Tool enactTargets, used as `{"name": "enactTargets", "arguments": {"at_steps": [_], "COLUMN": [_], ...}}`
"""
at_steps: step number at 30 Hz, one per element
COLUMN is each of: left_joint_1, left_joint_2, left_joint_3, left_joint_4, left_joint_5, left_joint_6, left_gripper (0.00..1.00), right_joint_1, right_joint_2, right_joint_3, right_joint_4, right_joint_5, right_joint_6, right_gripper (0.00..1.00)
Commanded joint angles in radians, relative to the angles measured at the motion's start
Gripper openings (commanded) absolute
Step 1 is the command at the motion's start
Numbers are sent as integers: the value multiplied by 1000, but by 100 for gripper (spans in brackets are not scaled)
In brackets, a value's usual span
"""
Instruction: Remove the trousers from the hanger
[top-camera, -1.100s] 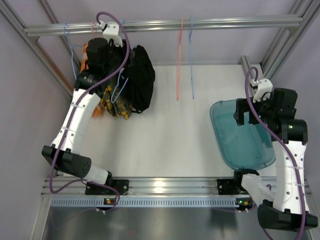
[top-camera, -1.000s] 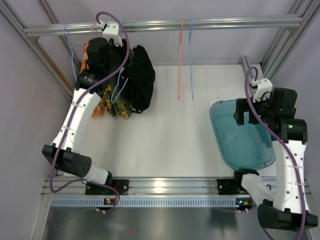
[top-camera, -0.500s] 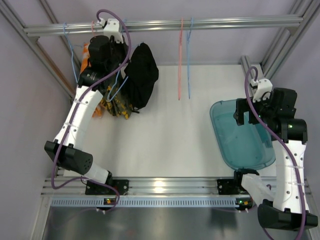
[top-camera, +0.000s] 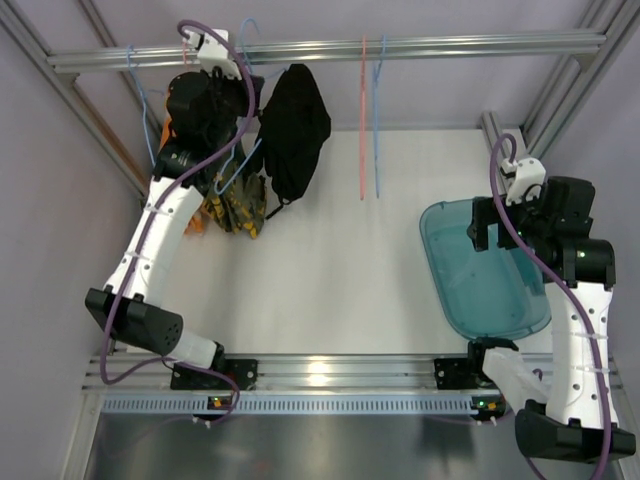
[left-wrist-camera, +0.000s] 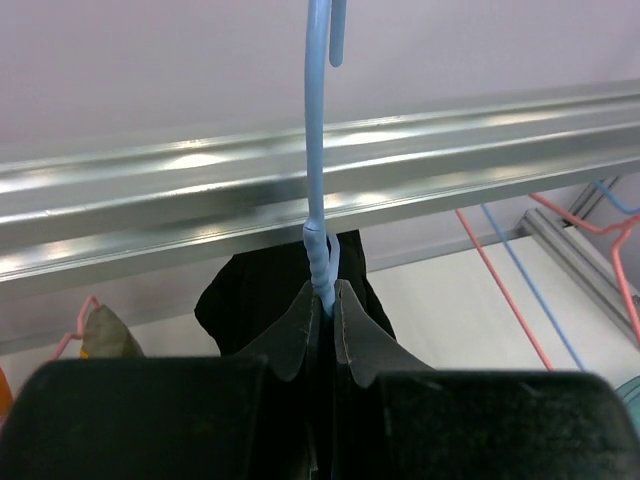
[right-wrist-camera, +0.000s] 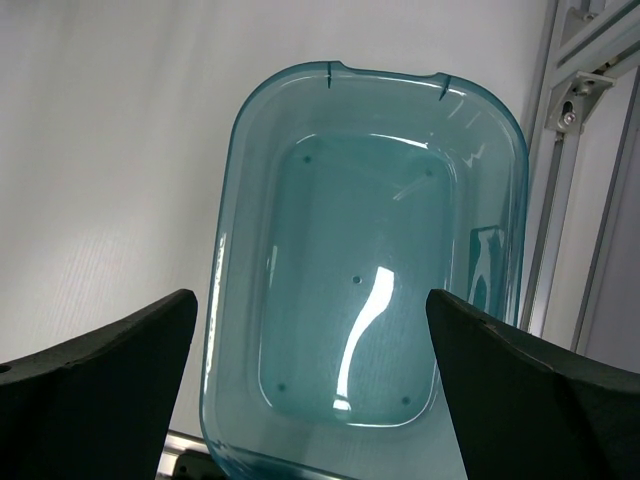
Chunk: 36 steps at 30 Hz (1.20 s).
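Note:
The black trousers (top-camera: 296, 132) hang from a light blue hanger (top-camera: 240, 165) at the back left, below the metal rail (top-camera: 400, 46). My left gripper (top-camera: 232, 112) is shut on the neck of the blue hanger (left-wrist-camera: 318, 190), whose hook rises in front of the rail (left-wrist-camera: 500, 140). The black trousers (left-wrist-camera: 255, 295) hang just beyond my fingers (left-wrist-camera: 295, 335). The camouflage trousers (top-camera: 232, 208) hang lower, left of the black pair. My right gripper (right-wrist-camera: 310, 330) is open and empty above the teal tub (right-wrist-camera: 370, 290).
A pink hanger (top-camera: 361, 110) and a blue hanger (top-camera: 378, 110) hang empty from the rail's middle. Another blue hanger (top-camera: 138, 95) and an orange item (top-camera: 170, 105) are at far left. The teal tub (top-camera: 480, 275) sits at right. Frame posts stand at both back corners.
My left gripper has lifted the blue hanger up and off the rail. The black trousers have swung up and to the right. The right arm has not moved.

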Motion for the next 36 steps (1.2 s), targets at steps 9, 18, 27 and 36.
{"name": "enactTargets", "arguments": {"at_steps": [9,18,27,36], "left_joint_1": [-6,-9,-9,37], "left_joint_2": [-262,-471,-600,-597], "left_joint_3": [-154,-280,-357,-321], "left_joint_4": [227,52,-66,-147], "left_joint_5": [80,135,117,106], "left_joint_6": [-9,-105,-280,-365], "left_gripper": [0,0,0,0], "right_joint_1": [-15,-15,113,672], "right_joint_2": [-111,-292,-23,223], "right_joint_3": [-6,-118,43,294], "right_joint_4": [139,448,486,509], "right_joint_5": [-33,-360,-436,-69], "right_joint_6": [-14,-31,102,-44], "right_gripper": [99,99,99,99]}}
